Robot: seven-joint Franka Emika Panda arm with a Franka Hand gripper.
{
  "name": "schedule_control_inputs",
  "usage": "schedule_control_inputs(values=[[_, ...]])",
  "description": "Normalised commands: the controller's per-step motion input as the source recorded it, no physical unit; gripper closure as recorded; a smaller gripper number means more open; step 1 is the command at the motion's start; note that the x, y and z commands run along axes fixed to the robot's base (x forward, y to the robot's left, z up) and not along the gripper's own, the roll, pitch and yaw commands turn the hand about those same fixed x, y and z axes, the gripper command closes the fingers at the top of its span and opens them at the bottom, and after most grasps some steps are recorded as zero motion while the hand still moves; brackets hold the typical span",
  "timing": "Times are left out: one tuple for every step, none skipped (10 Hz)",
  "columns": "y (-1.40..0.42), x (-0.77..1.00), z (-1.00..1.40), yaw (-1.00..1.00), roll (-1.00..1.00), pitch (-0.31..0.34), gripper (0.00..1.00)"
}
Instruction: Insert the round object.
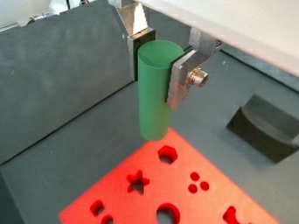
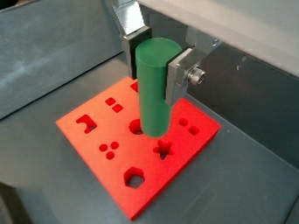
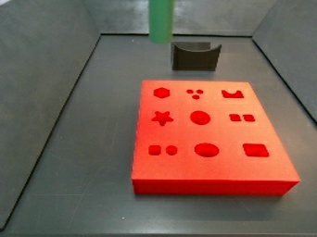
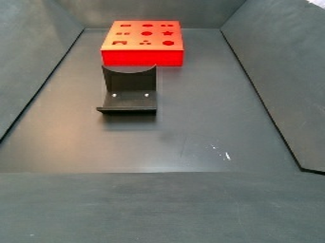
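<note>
Green peg (image 1: 156, 90): long plain cylinder, smooth matte green, flat round top, no markings. It hangs upright, held near its upper end, lower end free in the air. In both wrist views (image 2: 155, 87) it is clamped between the flat silver fingers (image 1: 184, 77) of the gripper (image 1: 160, 59), jaws closed narrow on its sides; a bolt head shows on one finger plate (image 2: 184, 73).

In a side view only the lower part of the peg (image 3: 160, 20) shows, coming down from the top edge, clear above the worktop and behind the red block's far edge, near the dark grey curved holder (image 3: 195, 56). The gripper itself is out of that frame.

Red block (image 3: 207, 135): flat square slab on the dark worktop (image 3: 74, 139), top face cut with shaped holes: round ones, a star, squares, small dot groups, a notched one. In a wrist view the peg's lower end overlaps a round hole (image 2: 139, 127) near the block's middle (image 2: 111, 131), but height above it cannot be told.

The holder sits just beyond the block's far edge, apart from it; in a side view (image 4: 128, 95) it stands in front of the block (image 4: 143, 43). Grey walls (image 3: 56, 32) surround the worktop.
</note>
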Motion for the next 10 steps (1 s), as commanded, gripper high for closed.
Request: schedule_control_inputs(values=[[-0.31, 0.71, -0.34, 0.19, 0.17, 0.0, 1.0], [-0.31, 0.84, -0.35, 0.15, 0.12, 0.0, 1.0], [-0.3, 0.94, -0.47, 0.0, 0.0, 0.05, 1.0], [-0.27, 0.97, -0.49, 0.0, -0.02, 0.1, 1.0], [-0.25, 0.98, -0.5, 0.0, -0.03, 0.103, 1.0], [-0.21, 0.96, -0.6, 0.0, -0.01, 0.0, 1.0], [-0.21, 0.93, -0.58, 0.0, 0.0, -0.037, 1.0], [0.0, 0.73, -0.35, 0.2, -0.01, -0.181, 1.0], [0.0, 0.74, -0.17, 0.19, -0.02, -0.24, 1.0], [0.0, 0.78, -0.14, 0.14, -0.01, -0.257, 1.0]])
